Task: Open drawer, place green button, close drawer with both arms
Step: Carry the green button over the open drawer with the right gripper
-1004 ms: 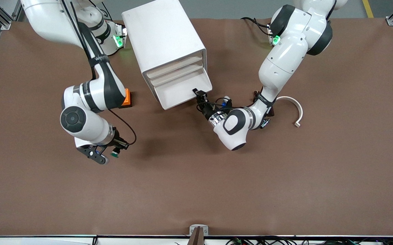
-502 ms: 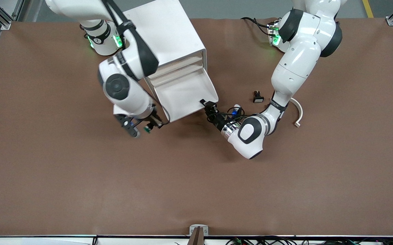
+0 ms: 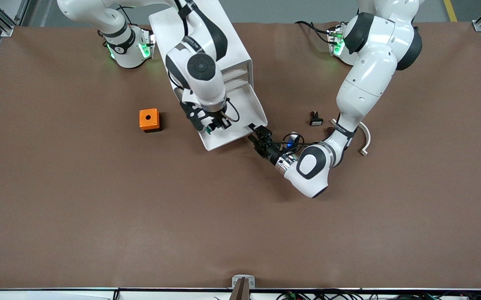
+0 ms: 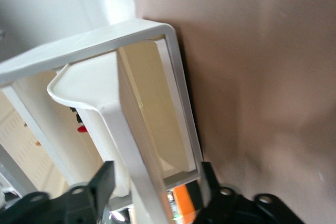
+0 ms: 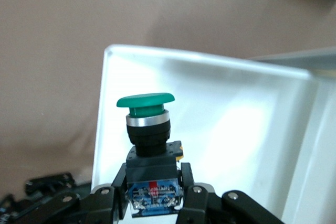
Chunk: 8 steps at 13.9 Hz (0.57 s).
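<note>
**Green-capped button held directly over the open drawer tray**

The right gripper (image 3: pixel 212 126), upper centre of the front view, pinches the dark boxy body of the small green-capped push button (image 5: pixel 147 129), cap pointing away from the fingers, long axis in line with them, above the white plastic drawer tray (image 3: pixel 244 109) pulled from the white cabinet (image 3: pixel 200 39). The left gripper (image 3: pixel 260 137) is letting go of the tray's front lip at its corner. Release looks like the next step; the drop is straight down.
</note>
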### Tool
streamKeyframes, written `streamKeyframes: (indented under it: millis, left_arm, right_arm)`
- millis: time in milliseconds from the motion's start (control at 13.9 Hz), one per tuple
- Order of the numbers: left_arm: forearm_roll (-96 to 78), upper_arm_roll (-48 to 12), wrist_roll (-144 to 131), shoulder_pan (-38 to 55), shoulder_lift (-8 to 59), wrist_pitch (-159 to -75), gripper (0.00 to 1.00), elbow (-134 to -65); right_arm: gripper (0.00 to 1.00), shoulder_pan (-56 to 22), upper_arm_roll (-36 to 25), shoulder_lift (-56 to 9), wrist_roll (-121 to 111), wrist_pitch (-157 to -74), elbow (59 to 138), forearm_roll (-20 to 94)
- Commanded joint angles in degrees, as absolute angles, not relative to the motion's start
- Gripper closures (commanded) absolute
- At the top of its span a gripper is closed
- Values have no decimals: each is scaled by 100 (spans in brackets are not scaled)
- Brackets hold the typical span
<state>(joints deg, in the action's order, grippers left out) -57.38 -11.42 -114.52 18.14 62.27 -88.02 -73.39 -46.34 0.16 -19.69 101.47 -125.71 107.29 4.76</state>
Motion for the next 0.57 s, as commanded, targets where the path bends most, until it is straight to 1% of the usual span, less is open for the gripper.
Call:
streamKeyframes:
  millis: [0, 359, 502]
  left_arm:
    - [-5810, -1187, -10288, 1714, 6047, -8824, 1, -7226]
    - [-5469, -1081, -8125, 1723, 5863, -8798, 1, -6610]
    - [-4977, -1072, -7167, 1758, 5521, -8842, 1, -6609]
  right_arm:
    - [100, -4956, -35, -1784, 10764, -12813, 10951, 378]
    - [100, -5317, -35, -2240, 11547, -13271, 10776, 133]
    - [100, -5414, -35, -2477, 11768, -13289, 10565, 62]
